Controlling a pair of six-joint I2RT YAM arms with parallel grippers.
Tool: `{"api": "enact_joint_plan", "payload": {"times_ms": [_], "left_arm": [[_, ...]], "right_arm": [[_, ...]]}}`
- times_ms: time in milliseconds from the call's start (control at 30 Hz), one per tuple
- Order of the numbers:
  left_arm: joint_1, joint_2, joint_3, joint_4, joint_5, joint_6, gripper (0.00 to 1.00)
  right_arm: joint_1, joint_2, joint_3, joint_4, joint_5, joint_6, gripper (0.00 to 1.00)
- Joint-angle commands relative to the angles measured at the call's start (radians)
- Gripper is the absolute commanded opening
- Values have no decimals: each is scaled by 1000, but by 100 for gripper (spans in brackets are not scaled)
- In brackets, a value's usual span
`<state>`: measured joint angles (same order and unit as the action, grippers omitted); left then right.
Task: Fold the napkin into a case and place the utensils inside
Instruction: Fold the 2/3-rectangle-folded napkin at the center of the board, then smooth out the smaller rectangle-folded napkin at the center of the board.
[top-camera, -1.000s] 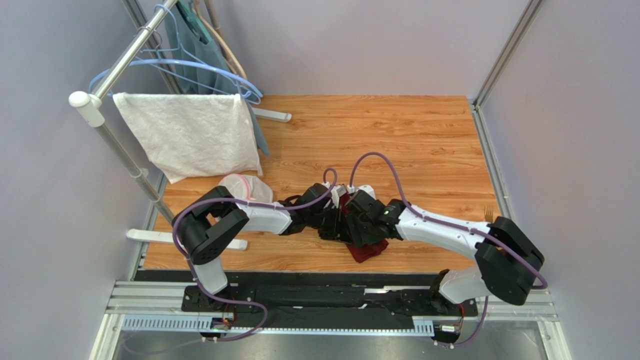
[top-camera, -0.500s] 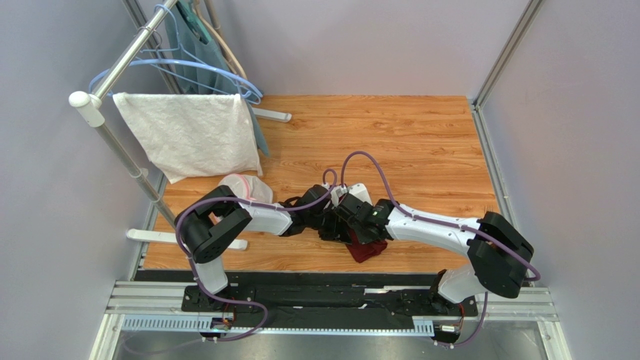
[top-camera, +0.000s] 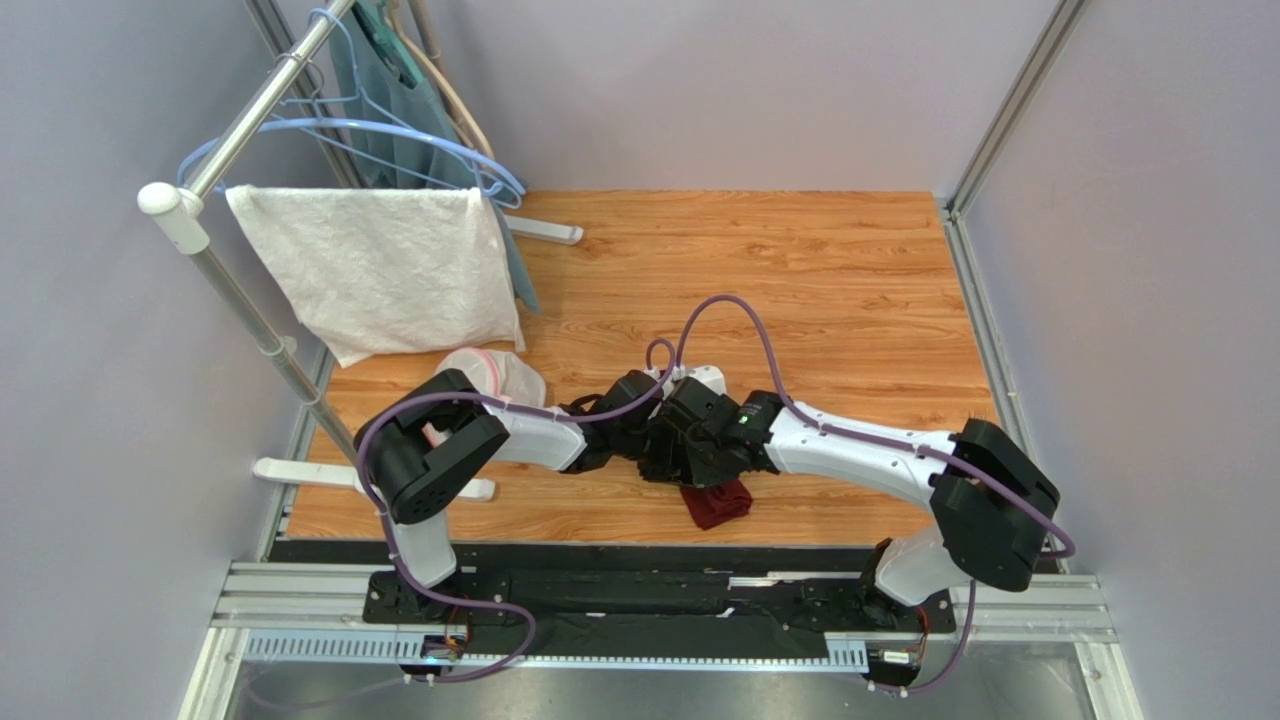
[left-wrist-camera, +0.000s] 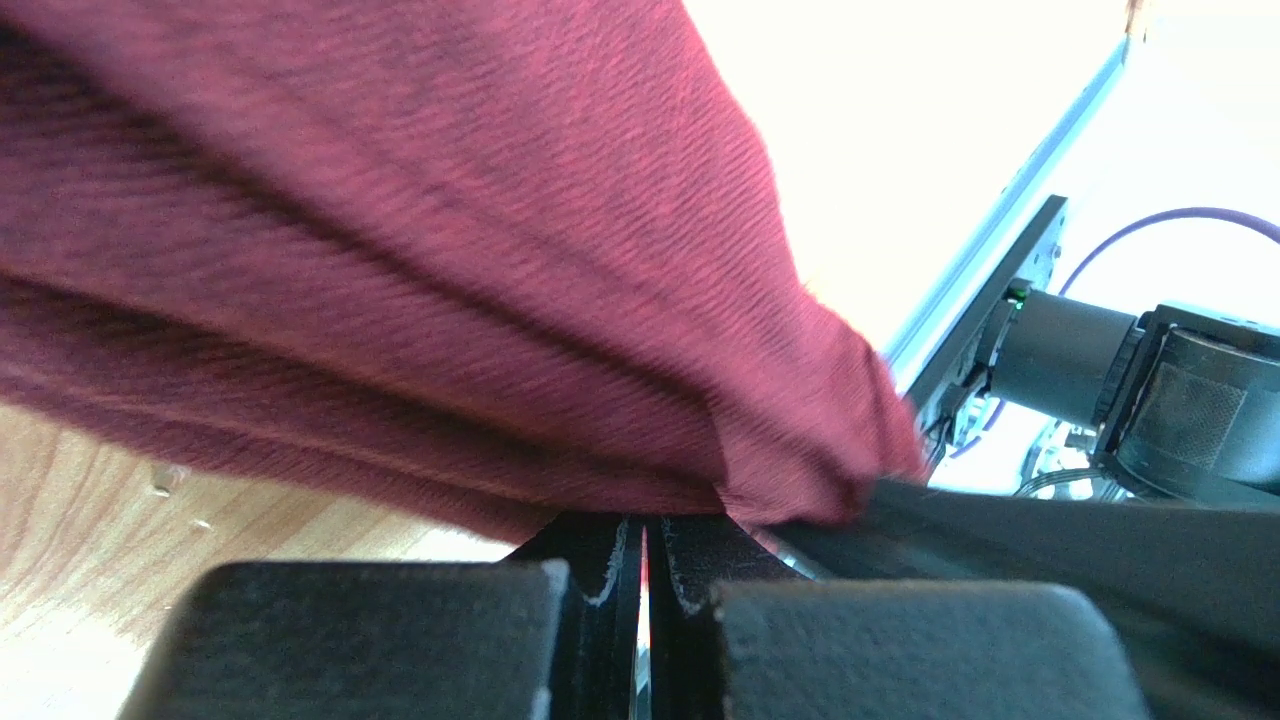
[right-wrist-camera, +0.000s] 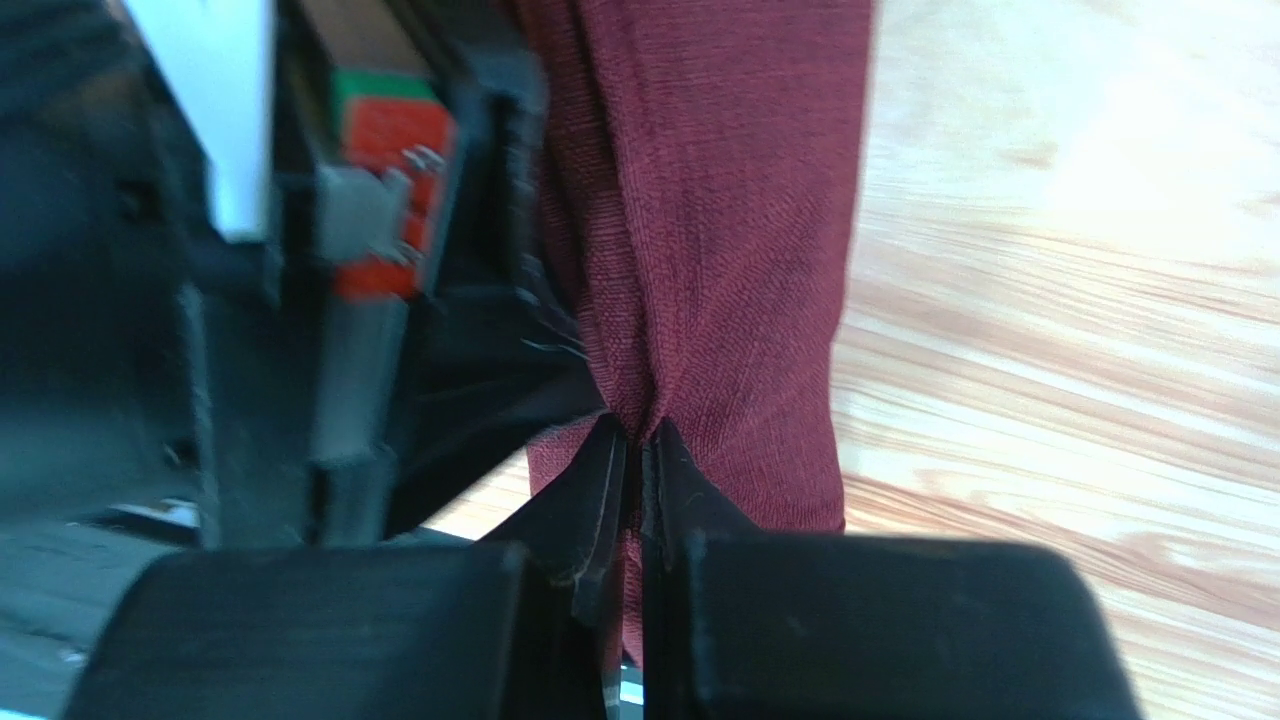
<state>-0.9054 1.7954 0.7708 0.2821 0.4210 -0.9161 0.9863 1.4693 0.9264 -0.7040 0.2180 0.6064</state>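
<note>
The maroon napkin (top-camera: 721, 504) lies folded under the two grippers near the table's front edge; only its lower end shows from above. My left gripper (top-camera: 663, 444) and right gripper (top-camera: 696, 446) meet over it. In the left wrist view the napkin (left-wrist-camera: 451, 255) drapes across the tips of my left gripper (left-wrist-camera: 646, 528), whose jaws are shut with red cloth showing in the slit. In the right wrist view my right gripper (right-wrist-camera: 639, 446) is shut on a vertical pinched fold of the napkin (right-wrist-camera: 721, 225). The utensils are out of view.
A white towel (top-camera: 383, 270) hangs on a metal rack (top-camera: 226, 143) at the back left, with blue hangers (top-camera: 436, 143) behind it. A pale pink pouch (top-camera: 489, 372) lies by the left arm. The wooden table (top-camera: 842, 285) stretches behind the arms.
My right gripper has shut on the napkin's fold, and the right arm has shifted left toward the left gripper. The cloth end moved slightly left. The left gripper stays shut.
</note>
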Motion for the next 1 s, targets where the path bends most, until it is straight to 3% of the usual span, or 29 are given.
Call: {"api": "enact_joint_plan", "payload": {"times_ms": [0,233,600,967], "left_arm": [[-6,-7,-5,45,6,-3,0],[-4,-31,-36,48,4,-3,0],[17,-206,-96,-132,-85,57,0],[36,-96,-97,-69,-67,57,0]], "right_arm": [[6,39,-24,113,-63,64,0],[-20,48,-99,199,-72,66,1],[-46,-29,-113,187,-92,55,1],[-51,-29,-97,190,-127,67,0]]}}
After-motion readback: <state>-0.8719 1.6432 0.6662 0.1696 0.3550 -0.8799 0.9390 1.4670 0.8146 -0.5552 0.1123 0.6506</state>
